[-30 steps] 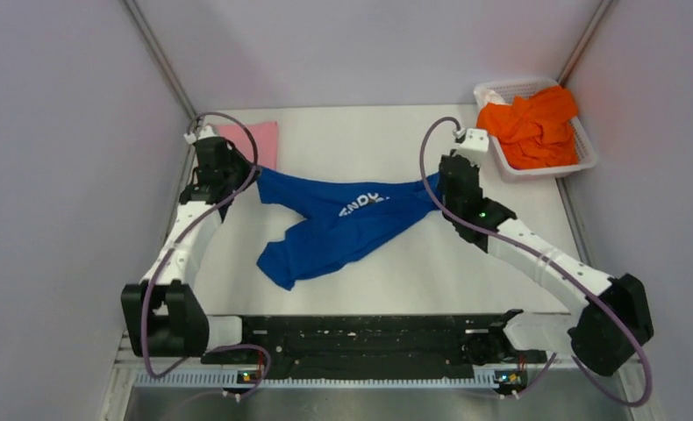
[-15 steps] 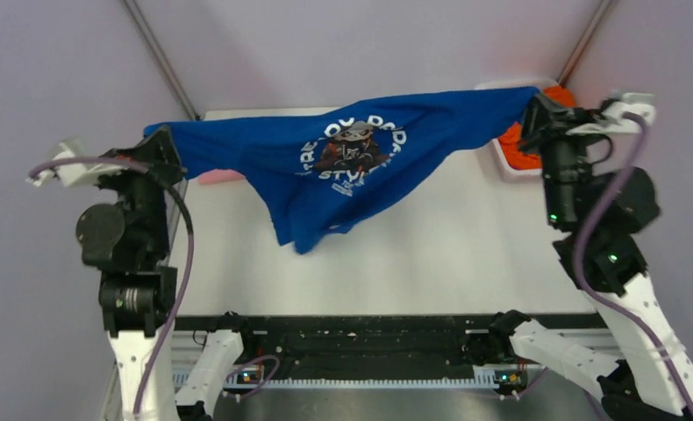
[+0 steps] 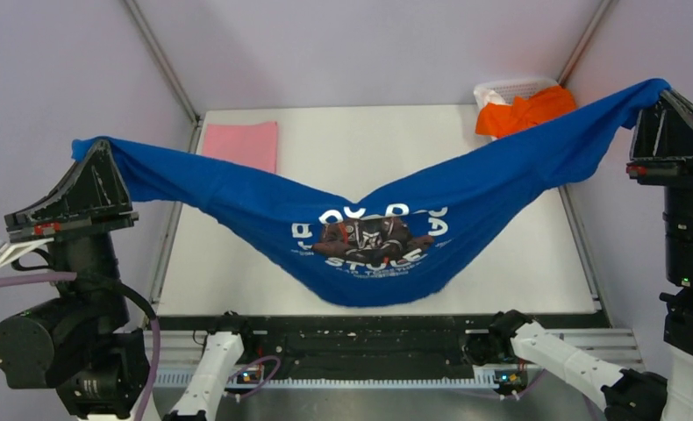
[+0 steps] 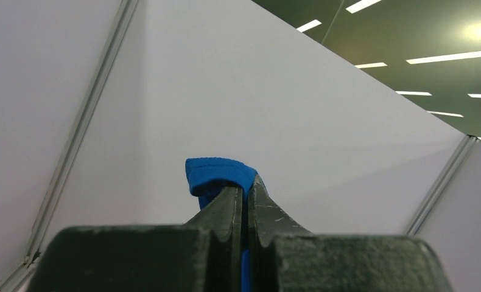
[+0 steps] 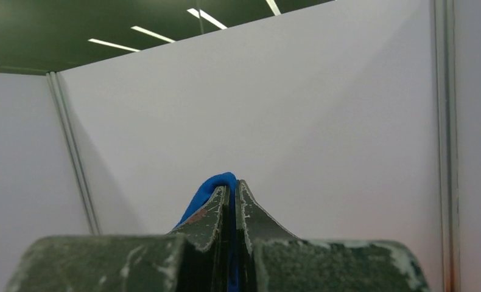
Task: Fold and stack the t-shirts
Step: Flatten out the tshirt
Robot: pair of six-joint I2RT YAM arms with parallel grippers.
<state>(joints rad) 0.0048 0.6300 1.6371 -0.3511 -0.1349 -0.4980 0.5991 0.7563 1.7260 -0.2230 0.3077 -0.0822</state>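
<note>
Left claw (image 3: 97,149): pointing upward at the left edge of the scene, its jaws pressing together on one end of the blue t-shirt (image 3: 369,241); a small fold of blue cloth is poking out above its fingertips (image 4: 229,202).
Right claw (image 3: 660,95): pointing upward at the right edge and pinching the opposite end of the same shirt, with blue hem curling over one of its fingers (image 5: 217,212).
Blue t-shirt: hanging between the two claws and sagging in a deep curve below both, its round white-lettered print showing at the lowest part.
Pink t-shirt (image 3: 242,145): lying flat on the table (image 3: 369,140), beyond the left claw and toward the middle.
Orange t-shirt (image 3: 523,112): bunching in the white basket (image 3: 505,89), near the right claw on its inner side, partly hidden by the blue cloth.
</note>
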